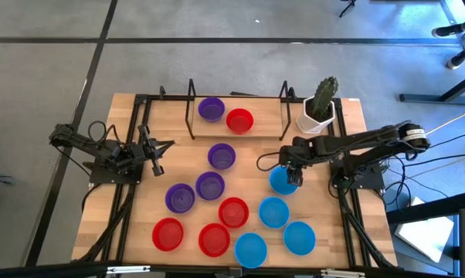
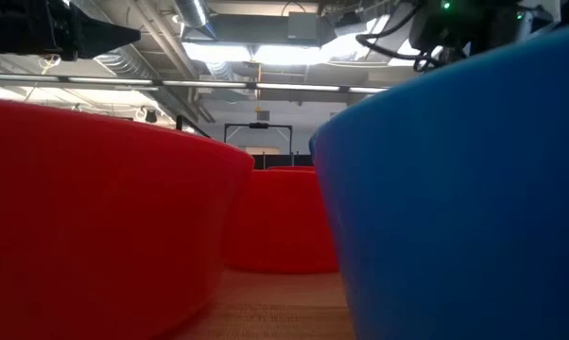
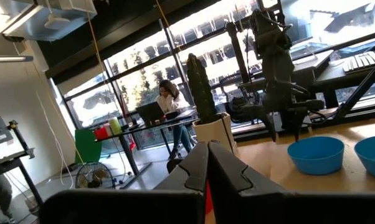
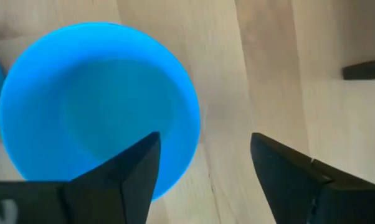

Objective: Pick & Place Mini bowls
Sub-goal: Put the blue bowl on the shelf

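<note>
Several mini bowls sit on the wooden table: purple ones (image 1: 210, 184), red ones (image 1: 233, 211) and light blue ones (image 1: 273, 211). One purple bowl (image 1: 211, 109) and one red bowl (image 1: 239, 120) stand inside the black rack at the far edge. My right gripper (image 1: 292, 176) is open over a blue bowl (image 1: 280, 182) that rests flat on the table. In the right wrist view, my right gripper (image 4: 204, 140) straddles the bowl's rim (image 4: 190, 118), one finger over the inside and one over bare wood. My left gripper (image 1: 159, 150) is shut and waits at the table's left.
A white pot with a green cactus (image 1: 320, 108) stands at the far right corner, just beyond my right arm. The black rack (image 1: 192, 116) spans the far edge. In the low view, a red bowl (image 2: 95, 217) and a blue bowl (image 2: 464, 189) fill the foreground. A person sits at a desk (image 3: 166, 99) across the room.
</note>
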You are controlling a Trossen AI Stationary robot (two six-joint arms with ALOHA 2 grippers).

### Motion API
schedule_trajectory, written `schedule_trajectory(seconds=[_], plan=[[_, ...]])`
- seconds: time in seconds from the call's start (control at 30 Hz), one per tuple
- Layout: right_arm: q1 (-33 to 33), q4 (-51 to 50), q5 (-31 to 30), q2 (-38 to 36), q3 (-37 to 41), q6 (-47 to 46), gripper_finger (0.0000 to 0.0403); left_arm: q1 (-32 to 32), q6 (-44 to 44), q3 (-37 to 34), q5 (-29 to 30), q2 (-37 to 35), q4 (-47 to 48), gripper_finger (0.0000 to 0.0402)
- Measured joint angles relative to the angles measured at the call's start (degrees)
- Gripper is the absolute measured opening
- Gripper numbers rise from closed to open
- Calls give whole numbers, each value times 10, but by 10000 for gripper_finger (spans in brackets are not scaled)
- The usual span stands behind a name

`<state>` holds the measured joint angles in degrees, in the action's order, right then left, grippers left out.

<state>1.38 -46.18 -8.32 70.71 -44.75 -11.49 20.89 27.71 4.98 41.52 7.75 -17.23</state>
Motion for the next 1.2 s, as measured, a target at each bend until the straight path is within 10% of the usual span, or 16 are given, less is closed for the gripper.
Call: schedule_trajectory(seconds=[0.7,1.2], plan=[[-15,17,30,100,0,17,238,0,-1,0,0,0,0,7],[-16,17,37,104,0,30,15,0,-1,0,0,0,0,6]])
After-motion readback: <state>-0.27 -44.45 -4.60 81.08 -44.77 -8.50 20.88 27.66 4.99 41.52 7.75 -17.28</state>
